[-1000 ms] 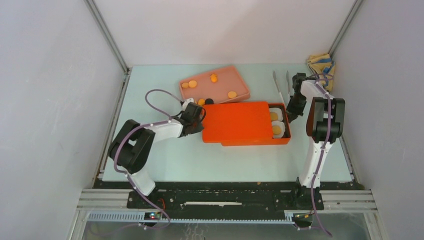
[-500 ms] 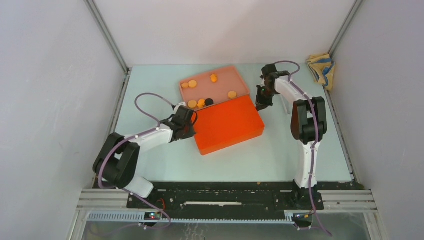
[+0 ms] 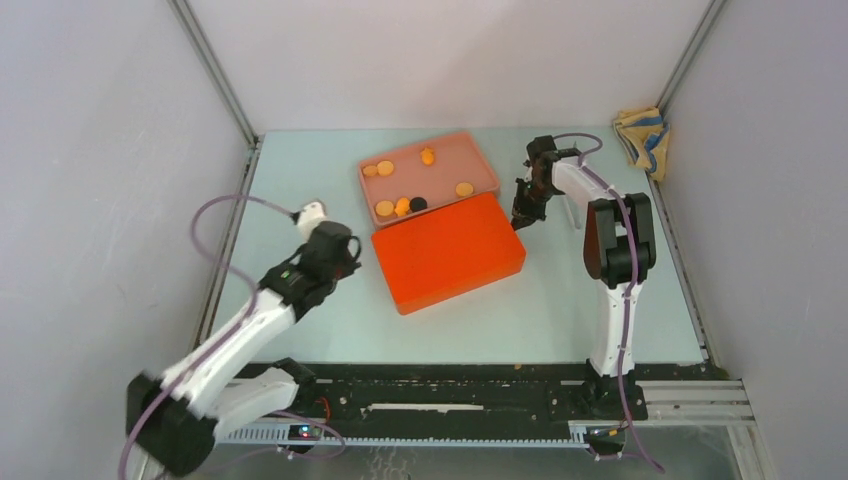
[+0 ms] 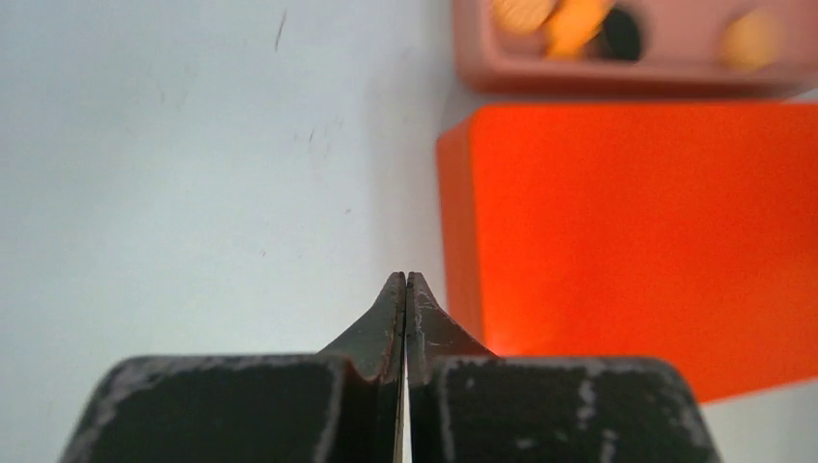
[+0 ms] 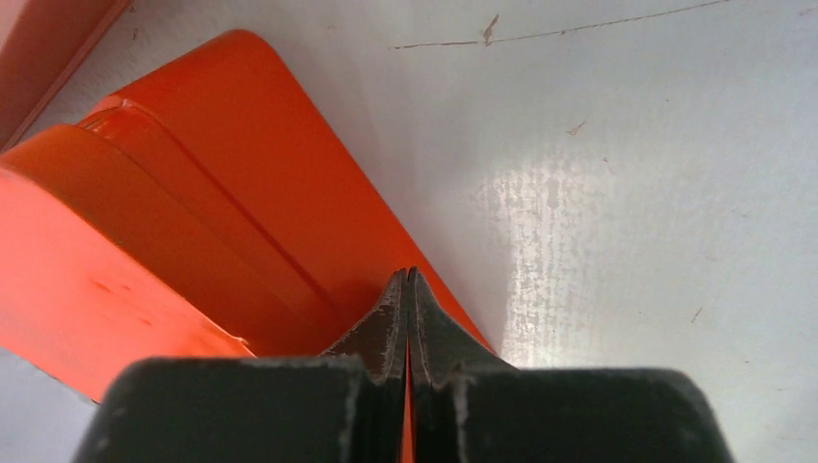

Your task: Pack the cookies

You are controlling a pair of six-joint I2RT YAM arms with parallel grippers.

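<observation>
Our left fingers (image 4: 378,333) are pinched shut, empty, over bare worktop (image 4: 193,174) beside the orange box (image 4: 627,222). Our right fingers (image 5: 384,323) are likewise shut at its edge. From above, cookies (image 3: 385,168) lie in the pink tray (image 3: 445,172) behind the closed box; the lid has just been put on, so next we press it down.

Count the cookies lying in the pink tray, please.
7 cookies in the pink tray. Orange: two far-left, one far-middle, one right, two near-left. Black: one beside those. The closed orange box may hide more.
</observation>
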